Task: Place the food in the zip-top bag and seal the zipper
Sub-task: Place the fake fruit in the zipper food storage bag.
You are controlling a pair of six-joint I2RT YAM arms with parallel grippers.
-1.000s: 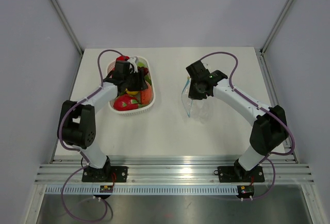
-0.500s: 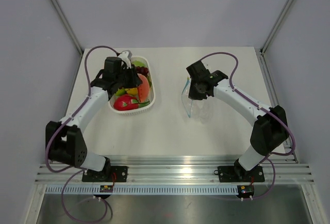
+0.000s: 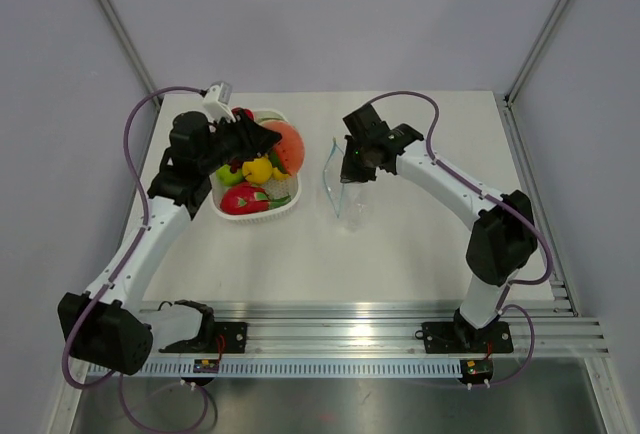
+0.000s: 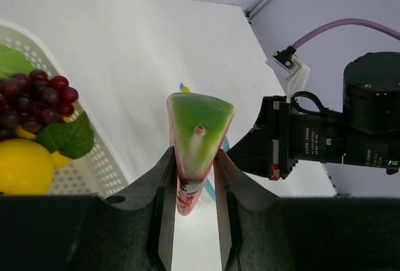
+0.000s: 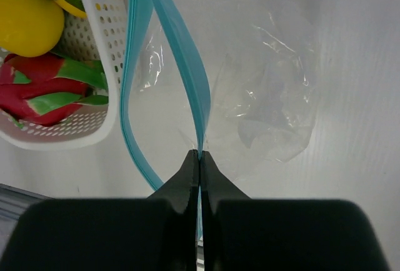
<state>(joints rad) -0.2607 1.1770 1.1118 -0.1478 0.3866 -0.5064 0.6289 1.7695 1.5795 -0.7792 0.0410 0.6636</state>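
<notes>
1. Left side. The left gripper (image 4: 192, 180) is clenched on a toy watermelon wedge (image 4: 199, 132), green rind facing back toward the wrist, with one finger pressed against each flat face. We see the wedge held in the air over the right part of the white basket (image 3: 291, 204). We judge this grip is chosen so that the narrow edge of the wedge leads into the bag.

2. Remaining food. The grapes (image 4: 30, 95), a yellow lemon (image 4: 22, 166) and a red-and-green fruit (image 5: 50, 87) lie in the basket. We therefore judge the task to be at an early stage: one piece is in transit, none is visible inside the bag, and sealing is not yet due.

3. Centre. The zip-top bag (image 3: 343, 192) stands on the table (image 3: 400, 254) just beside the basket, between the two arms. It is placed near the basket so that each transfer is short.

4. Right side. The right gripper (image 5: 199, 155) is pinched on one lip of the zipper (image 5: 182, 74). The other lip bows away toward the basket, so the mouth gapes. We judge that this hold serves to keep the mouth open and facing the incoming wedge.

5. Next move. The wedge must pass between the two blue lips. The gap is narrow, so contact with the free lip could push the bag over or close the mouth.
</notes>
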